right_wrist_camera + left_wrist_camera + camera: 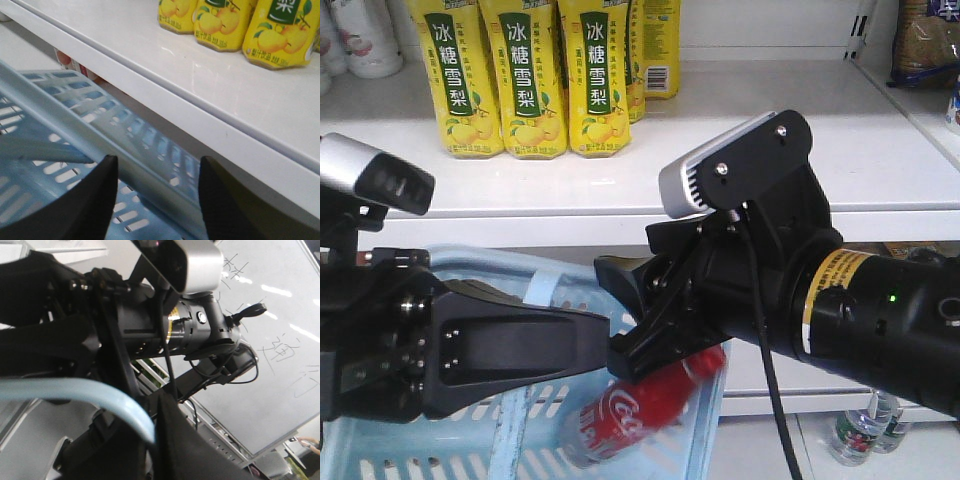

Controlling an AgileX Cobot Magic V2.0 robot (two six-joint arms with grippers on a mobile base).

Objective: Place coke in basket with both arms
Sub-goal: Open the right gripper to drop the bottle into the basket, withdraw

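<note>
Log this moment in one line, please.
coke: lying tilted in basket | right end effector: open, empty, over basket | left end effector: state unclear

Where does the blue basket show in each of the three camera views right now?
Front view: the basket fills the bottom left and centre, under both arms, with the coke inside it.
Left wrist view: only a pale blue curved piece, likely its handle, crosses the left side.
Right wrist view: its slotted wall fills the lower left.
Shared landmark: the basket's pale blue plastic.

White shelf [800, 150], yellow pear-drink bottles [530, 75] standing upright in a row
</note>
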